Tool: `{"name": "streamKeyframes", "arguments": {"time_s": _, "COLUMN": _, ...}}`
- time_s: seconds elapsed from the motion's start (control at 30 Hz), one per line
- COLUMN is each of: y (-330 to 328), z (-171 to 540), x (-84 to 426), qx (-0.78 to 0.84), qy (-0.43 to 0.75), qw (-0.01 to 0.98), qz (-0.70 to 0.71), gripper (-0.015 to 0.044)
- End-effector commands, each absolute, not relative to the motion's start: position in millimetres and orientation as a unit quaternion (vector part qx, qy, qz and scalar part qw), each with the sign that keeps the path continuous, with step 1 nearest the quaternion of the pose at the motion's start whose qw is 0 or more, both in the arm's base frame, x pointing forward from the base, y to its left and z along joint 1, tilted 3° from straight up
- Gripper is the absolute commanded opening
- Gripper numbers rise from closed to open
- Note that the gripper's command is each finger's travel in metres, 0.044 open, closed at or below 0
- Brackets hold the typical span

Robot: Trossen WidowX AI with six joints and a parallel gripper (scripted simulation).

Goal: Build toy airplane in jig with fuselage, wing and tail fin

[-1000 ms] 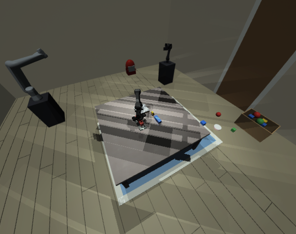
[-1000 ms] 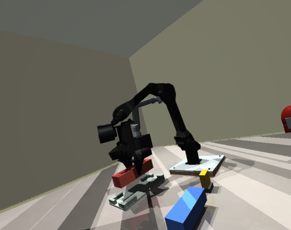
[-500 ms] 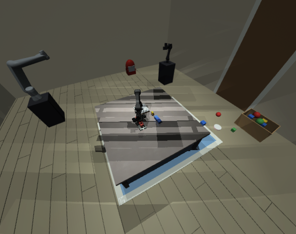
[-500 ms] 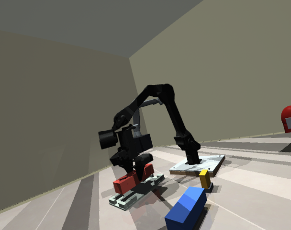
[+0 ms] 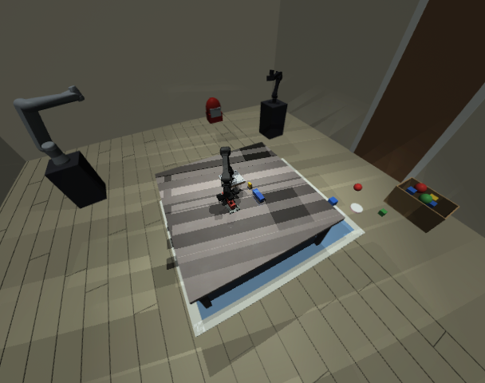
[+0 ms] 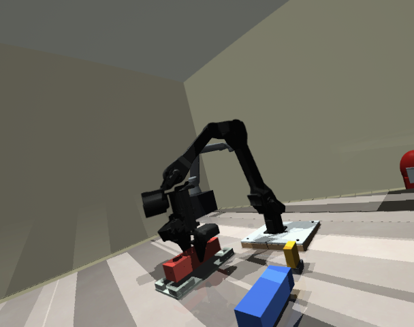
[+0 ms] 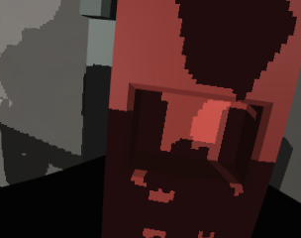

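Observation:
The red fuselage [image 5: 231, 203] [image 6: 178, 269] [image 7: 146, 50] is held level and lengthwise over the pale grey-green cradle jig [image 6: 225, 256] [image 7: 100, 44], very low. Whether its underside touches the cradle floor I cannot tell. My gripper [image 6: 193, 254] points down and is shut on the fuselage, with a finger on each side near its middle. The fuselage's top socket [image 7: 190, 124] shows empty in the wrist view. The blue wing [image 5: 258, 195] [image 6: 267, 291] lies apart on the table. The yellow tail fin [image 5: 249, 185] [image 6: 291, 255] stands near it, nearer the arm's base.
The arm's white base plate [image 5: 238, 179] [image 6: 252, 240] is behind the jig, close to the tail fin. The wing is on the side of the jig where the tail fin stands. Off the table, a toy box [image 5: 415, 214] and loose toys are on the floor.

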State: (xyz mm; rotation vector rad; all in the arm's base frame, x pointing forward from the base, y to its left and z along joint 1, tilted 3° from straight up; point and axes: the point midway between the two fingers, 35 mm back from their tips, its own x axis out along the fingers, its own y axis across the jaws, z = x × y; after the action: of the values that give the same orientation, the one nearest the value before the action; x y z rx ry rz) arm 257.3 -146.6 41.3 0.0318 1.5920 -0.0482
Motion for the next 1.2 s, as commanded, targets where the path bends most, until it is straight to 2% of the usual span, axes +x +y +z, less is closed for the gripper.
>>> {"name": "streamKeyframes", "arguments": {"time_s": 0.0, "y": -146.6, "z": 41.4, "x": 257.3, "qx": 0.014, "qy": 0.714, "qw": 0.699, "qz": -0.022, "gripper": 0.0162}}
{"name": "streamKeyframes", "arguments": {"time_s": 0.17, "y": -146.6, "z": 41.4, "x": 257.3, "qx": 0.014, "qy": 0.714, "qw": 0.699, "qz": -0.022, "gripper": 0.0031}}
{"name": "streamKeyframes", "arguments": {"time_s": 0.7, "y": -146.6, "z": 41.4, "x": 257.3, "qx": 0.014, "qy": 0.714, "qw": 0.699, "qz": -0.022, "gripper": 0.044}}
{"name": "streamKeyframes", "arguments": {"time_s": 1.0, "y": -146.8, "z": 43.8, "x": 257.8, "qx": 0.014, "qy": 0.714, "qw": 0.699, "qz": -0.022, "gripper": 0.044}}
{"name": "streamKeyframes", "arguments": {"time_s": 1.17, "y": -148.1, "z": 109.4, "x": 263.3, "qx": 0.013, "qy": 0.714, "qw": 0.7, "qz": -0.022, "gripper": 0.044}}
